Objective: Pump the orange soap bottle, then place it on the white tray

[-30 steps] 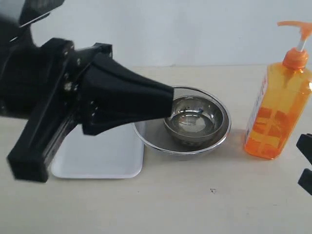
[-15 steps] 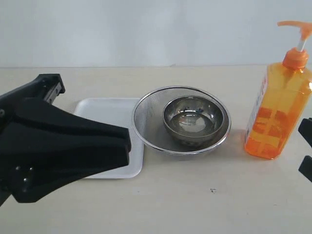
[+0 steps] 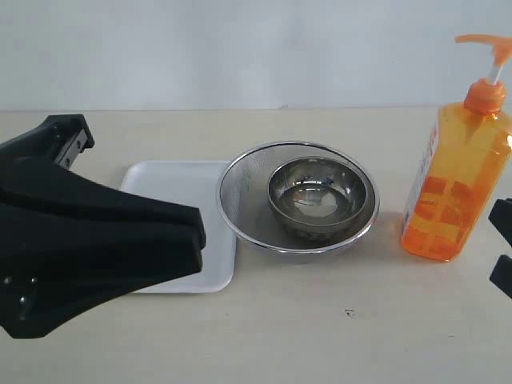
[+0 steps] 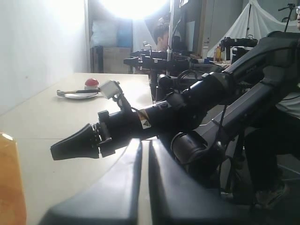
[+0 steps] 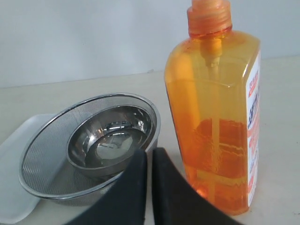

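Bottle: the orange soap bottle (image 3: 456,184) stands upright to the right of the mesh bowl (image 3: 240,200), near it but not touching.
Right gripper: the right gripper (image 5: 149,153) has its jaws pressed together and holds nothing. Its tips sit low, just beside the bottle, and do not touch it.
Left gripper: the left gripper (image 3: 196,240) also has its jaws squeezed together and is empty. It is on the far side of the mesh bowl, well apart from the bottle.
Tray: the white tray (image 3: 172,180) lies flat, right up against the mesh bowl's left side.
Inside the bowl: a small steel bowl (image 3: 320,192).
Surface: a pale table (image 3: 320,336).
Room: a plain light wall (image 3: 240,48) behind the mesh bowl.
Change: a second ago the left gripper reached over the mesh bowl. Now it is pulled back. The bottle has not moved.
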You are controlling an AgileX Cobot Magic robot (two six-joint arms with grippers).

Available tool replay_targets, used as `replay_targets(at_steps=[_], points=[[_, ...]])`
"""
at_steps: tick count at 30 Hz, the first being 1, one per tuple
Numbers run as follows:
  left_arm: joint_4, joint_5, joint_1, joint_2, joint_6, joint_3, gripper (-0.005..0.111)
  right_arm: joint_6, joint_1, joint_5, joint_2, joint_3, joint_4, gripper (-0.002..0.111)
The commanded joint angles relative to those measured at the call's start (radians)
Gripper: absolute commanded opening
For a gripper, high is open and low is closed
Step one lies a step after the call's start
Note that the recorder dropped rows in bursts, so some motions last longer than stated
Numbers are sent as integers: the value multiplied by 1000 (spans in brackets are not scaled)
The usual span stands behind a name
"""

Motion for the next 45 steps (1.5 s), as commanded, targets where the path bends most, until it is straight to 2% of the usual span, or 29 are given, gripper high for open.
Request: replay_targets(at_steps=[1,7,11,16,18,21,24,34,39,42,43,44,45], points=[[-3,-6,-5,-5,-2,3,5,10,3,-4,-2,-4,2,0],[-3,-6,-5,-5,-2,3,5,72,3,7,-2,-17,27,0],[-3,-6,-5,-5,-2,3,5,62,3,180,-2,-94,60,0],[-3,-6,-5,-5,-2,3,5,-92,3,437,-2,-232,113,0],[-3,-6,-5,-5,-2,3,5,-116,3,469,-2,-259,146,0],[-3,-6,-5,-5,-2,3,5,-238,3,436,-2,-252,251,0],[-3,-6,-5,-5,-2,3,5,-267,13,395,-15,-213,296,0],[-3,-6,-5,-5,-2,3,5,-418,64,-12,-84,18,428,0],[-3,-6,-5,-5,-2,3,5,-427,64,-188,-84,56,419,0],[-3,-6,-5,-5,-2,3,5,-408,64,-203,-84,56,363,1],[-3,-6,-5,-5,-2,3,5,-397,64,-203,-84,56,348,3],[-3,-6,-5,-5,-2,3,5,-380,64,-208,-84,56,317,15],[-3,-6,-5,-5,-2,3,5,-368,64,-210,-84,56,305,22]])
